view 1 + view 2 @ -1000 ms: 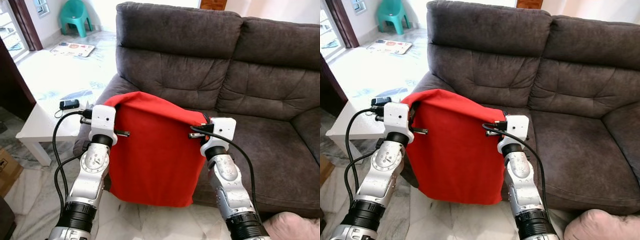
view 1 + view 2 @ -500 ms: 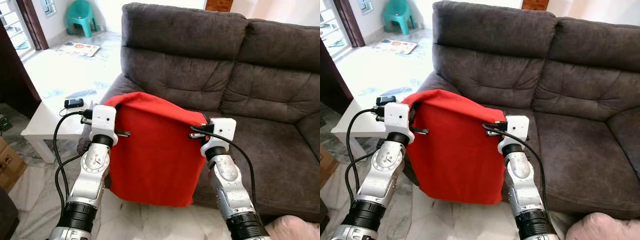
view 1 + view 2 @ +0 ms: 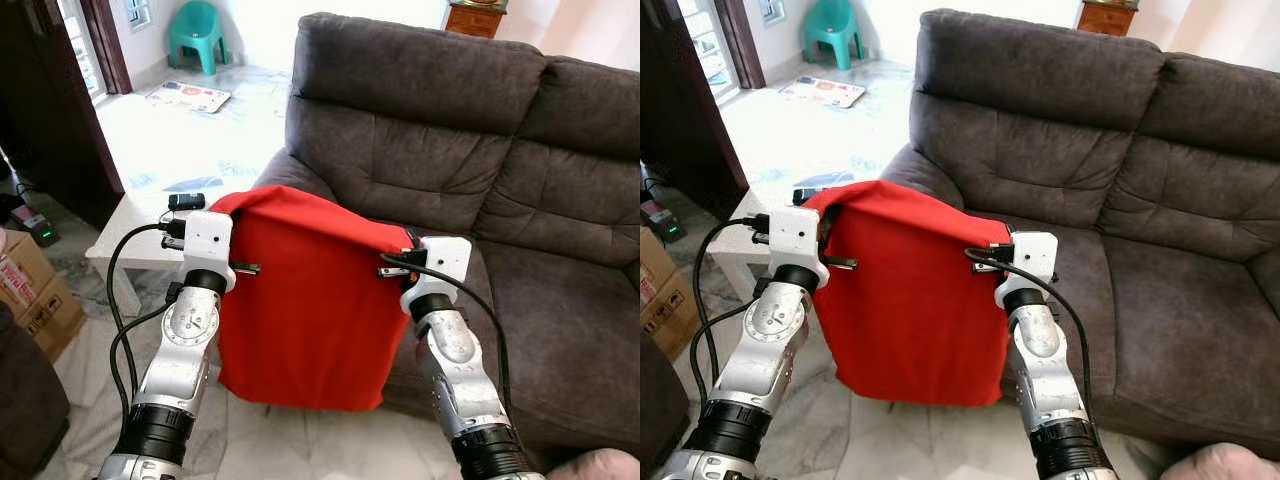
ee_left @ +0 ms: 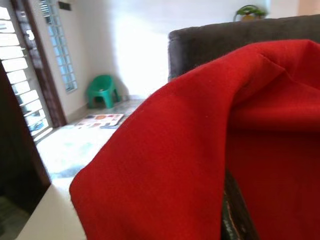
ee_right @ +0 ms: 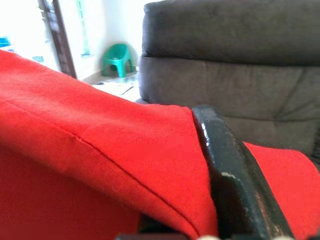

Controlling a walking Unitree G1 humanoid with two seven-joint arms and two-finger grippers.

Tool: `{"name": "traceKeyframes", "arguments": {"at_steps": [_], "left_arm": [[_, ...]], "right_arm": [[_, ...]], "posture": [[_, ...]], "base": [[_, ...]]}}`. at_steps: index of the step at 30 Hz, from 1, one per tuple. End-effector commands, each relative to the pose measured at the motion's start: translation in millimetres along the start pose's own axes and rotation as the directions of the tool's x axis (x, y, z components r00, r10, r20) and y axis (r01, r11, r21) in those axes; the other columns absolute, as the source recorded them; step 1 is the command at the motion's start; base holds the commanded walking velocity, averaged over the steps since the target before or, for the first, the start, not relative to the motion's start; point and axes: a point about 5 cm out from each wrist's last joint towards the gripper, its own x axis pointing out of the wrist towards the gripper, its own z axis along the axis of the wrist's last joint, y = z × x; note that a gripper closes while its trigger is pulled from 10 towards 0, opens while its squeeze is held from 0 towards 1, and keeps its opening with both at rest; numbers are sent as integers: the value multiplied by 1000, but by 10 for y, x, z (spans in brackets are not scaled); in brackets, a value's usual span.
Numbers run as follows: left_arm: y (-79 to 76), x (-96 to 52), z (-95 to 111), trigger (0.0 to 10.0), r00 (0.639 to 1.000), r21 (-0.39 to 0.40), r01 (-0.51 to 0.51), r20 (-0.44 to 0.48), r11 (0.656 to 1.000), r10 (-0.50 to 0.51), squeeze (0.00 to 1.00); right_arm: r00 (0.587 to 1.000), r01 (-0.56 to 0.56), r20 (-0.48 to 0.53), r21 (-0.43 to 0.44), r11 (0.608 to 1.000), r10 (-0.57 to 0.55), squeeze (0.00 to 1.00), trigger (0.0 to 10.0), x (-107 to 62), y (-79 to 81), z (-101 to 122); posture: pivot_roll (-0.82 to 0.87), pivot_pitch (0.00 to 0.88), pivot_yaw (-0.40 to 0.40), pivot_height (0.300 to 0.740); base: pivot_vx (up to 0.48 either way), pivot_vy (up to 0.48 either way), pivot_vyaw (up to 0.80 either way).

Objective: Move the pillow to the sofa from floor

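The pillow (image 3: 305, 300) is a flat, bright red cloth piece that hangs limp in the air between the two arms, in front of the dark grey-brown sofa (image 3: 450, 150) and above the pale marble floor (image 3: 290, 445). The left gripper (image 3: 222, 208) and the right gripper (image 3: 403, 243) each hold one upper corner of it, fingers closed on the fabric, and in the right wrist view one black finger (image 5: 230, 185) lies pressed against the red cloth. Left of the sofa stands a low white table (image 3: 125, 255), with a cardboard box (image 3: 35, 295) near it on the floor and a green plastic chair (image 3: 198, 30) far back in the bright room.
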Motion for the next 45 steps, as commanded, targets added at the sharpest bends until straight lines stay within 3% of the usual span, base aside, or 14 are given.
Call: {"name": "traceKeyframes", "arguments": {"at_steps": [1,16,34,45], "left_arm": [[198,41,123,10000,994,-11,-90,55,996,90,0],[202,31,114,10000,994,-10,-92,49,996,93,0],[166,29,134,10000,995,2,-79,63,997,79,0],[181,81,436,10000,980,39,-90,181,995,81,0]], "right_arm": [[988,145,56,6,989,-145,0,10000,17,-298,133],[988,146,57,-3,989,-145,0,10000,25,-298,130],[991,106,77,-2,994,-105,0,10000,49,-237,158],[988,34,153,-24,999,-30,0,10000,92,-131,312]], "posture": [[78,0,-67,740],[80,0,-68,740],[82,0,-72,740],[84,0,-71,740]], "base": [[0,300,-800],[0,297,-778],[0,113,0],[0,0,0]]}}
